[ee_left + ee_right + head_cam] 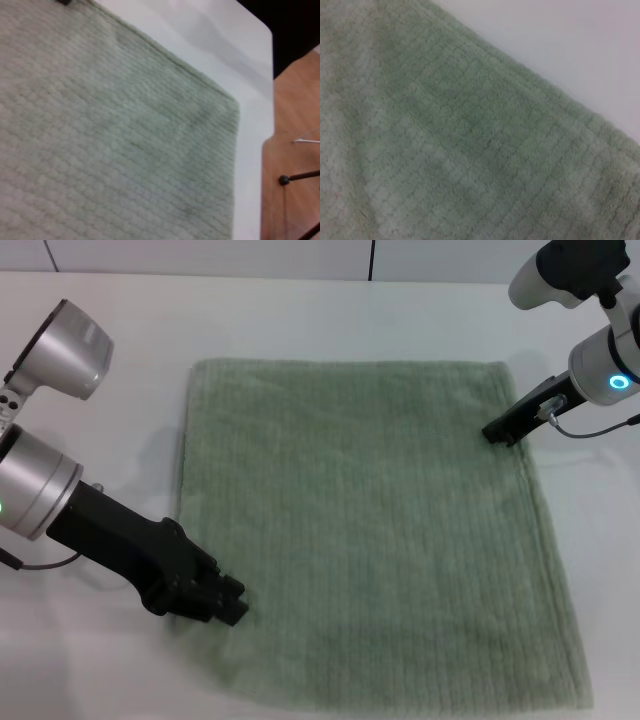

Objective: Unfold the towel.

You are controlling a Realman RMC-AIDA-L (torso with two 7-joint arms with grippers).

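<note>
The sage-green towel (370,530) lies spread flat on the white table (120,410), a ribbed, roughly square sheet with hemmed edges. My left gripper (226,602) hovers over the towel's near left corner, its black tip just letting go of the cloth. My right gripper (497,432) is low at the towel's right edge, close to the far right corner. The left wrist view shows the towel (110,145) running to its near left corner. The right wrist view shows the towel (455,160) close up with its hem beside bare table.
White table (330,315) surrounds the towel at the back and on both sides. The left wrist view shows the table's edge (265,125), with wooden floor (295,105) and thin dark stand legs (300,176) beyond it.
</note>
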